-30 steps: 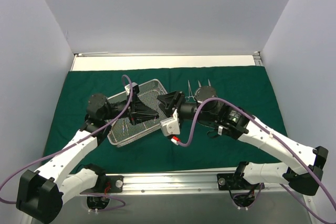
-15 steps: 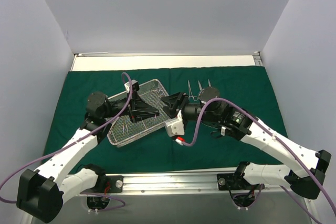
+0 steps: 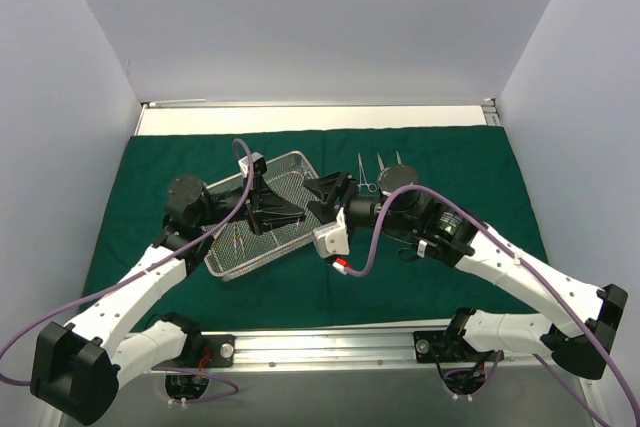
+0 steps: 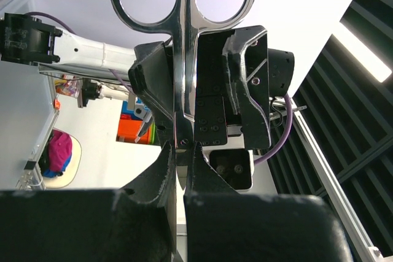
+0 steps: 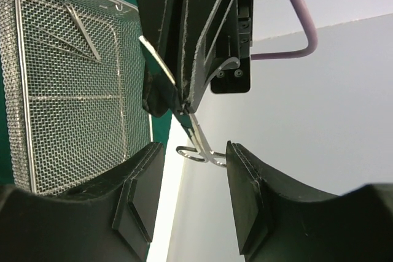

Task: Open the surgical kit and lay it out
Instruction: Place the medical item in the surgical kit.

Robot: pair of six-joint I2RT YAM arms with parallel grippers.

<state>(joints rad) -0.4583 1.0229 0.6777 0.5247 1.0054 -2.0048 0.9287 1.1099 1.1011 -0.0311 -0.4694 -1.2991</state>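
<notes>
While L hand point(image 4: 184, 154) clamps scissors point(image 4: 182, 47) over tray point(image 3: 250, 252) | R hand point(image 5: 193, 154) open, closer than 0.5 s ago

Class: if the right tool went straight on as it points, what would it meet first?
Probably the ring handles of the scissor-handled instrument held by the left tool, just ahead of the right tool.
</notes>
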